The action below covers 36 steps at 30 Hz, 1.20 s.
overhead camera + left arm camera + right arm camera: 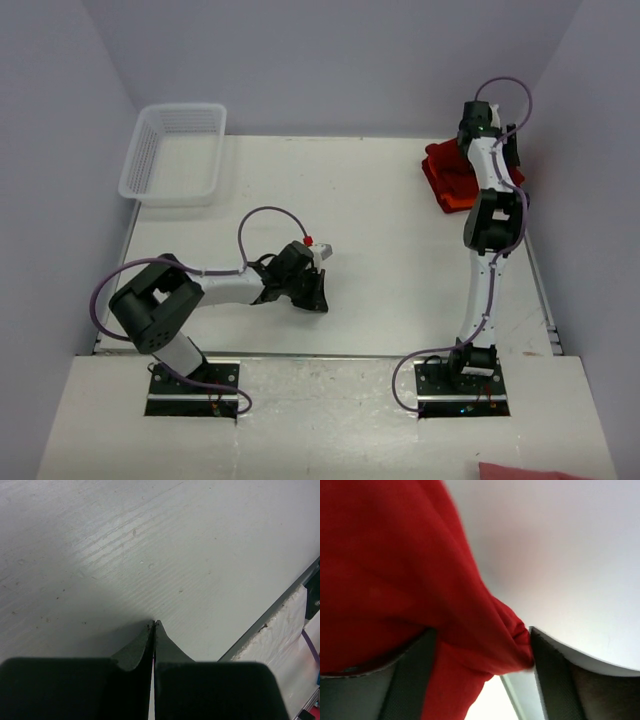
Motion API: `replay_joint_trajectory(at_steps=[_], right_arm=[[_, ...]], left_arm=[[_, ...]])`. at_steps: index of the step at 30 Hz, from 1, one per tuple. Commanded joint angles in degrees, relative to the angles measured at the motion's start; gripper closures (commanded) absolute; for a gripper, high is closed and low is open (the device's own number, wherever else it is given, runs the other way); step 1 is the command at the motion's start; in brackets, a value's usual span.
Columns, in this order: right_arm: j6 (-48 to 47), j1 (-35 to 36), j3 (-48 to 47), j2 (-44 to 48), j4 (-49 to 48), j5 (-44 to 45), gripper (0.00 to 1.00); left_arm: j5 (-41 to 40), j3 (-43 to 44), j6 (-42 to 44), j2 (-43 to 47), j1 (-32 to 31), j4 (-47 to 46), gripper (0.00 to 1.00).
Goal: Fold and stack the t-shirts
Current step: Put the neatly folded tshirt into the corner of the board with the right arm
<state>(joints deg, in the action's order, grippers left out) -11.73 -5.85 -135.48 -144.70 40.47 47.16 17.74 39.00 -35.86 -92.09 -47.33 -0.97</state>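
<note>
The dark crimson t-shirt point(450, 165) lies bunched at the table's far right, on top of the bright orange t-shirt point(456, 203), of which only a strip at the near edge shows. My right gripper point(510, 155) is stretched out over the back of this pile. In the right wrist view my right gripper point(482, 630) stands open, with a fold of red cloth point(395, 555) filling the gap and touching the right finger point(555, 680). My left gripper point(308, 290) rests low over bare table at the near middle. It is shut and empty in the left wrist view point(154, 622).
A white mesh basket point(175, 150) stands at the far left corner. The table's near edge point(270, 622) runs close to the left gripper. A pink cloth point(530, 470) pokes in at the bottom right, off the table. Walls close in behind and to the right of the pile.
</note>
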Motion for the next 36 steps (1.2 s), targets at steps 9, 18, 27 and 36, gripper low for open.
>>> replay_joint_trajectory(at_steps=[9, 18, 27, 36], right_arm=[[0.91, 4.17, -2.23, 9.79, -6.64, 0.4, 0.01], [17.69, 5.32, 8.47, 18.66, 3.21, -20.32, 0.49], [22.89, 3.12, 13.23, 20.34, 7.43, -28.08, 1.0], [25.61, 1.63, 12.96, 18.32, 12.09, -26.15, 1.0]], left_arm=[[-4.11, -1.65, -0.35, 0.69, -1.71, 4.05, 1.0], [-7.35, -2.01, -1.68, 1.13, -4.08, 2.03, 1.0], [-9.74, 5.03, 1.58, 2.44, -4.79, 2.03, 1.0], [-8.07, 1.61, 2.02, 2.97, -4.87, -0.26, 1.0]])
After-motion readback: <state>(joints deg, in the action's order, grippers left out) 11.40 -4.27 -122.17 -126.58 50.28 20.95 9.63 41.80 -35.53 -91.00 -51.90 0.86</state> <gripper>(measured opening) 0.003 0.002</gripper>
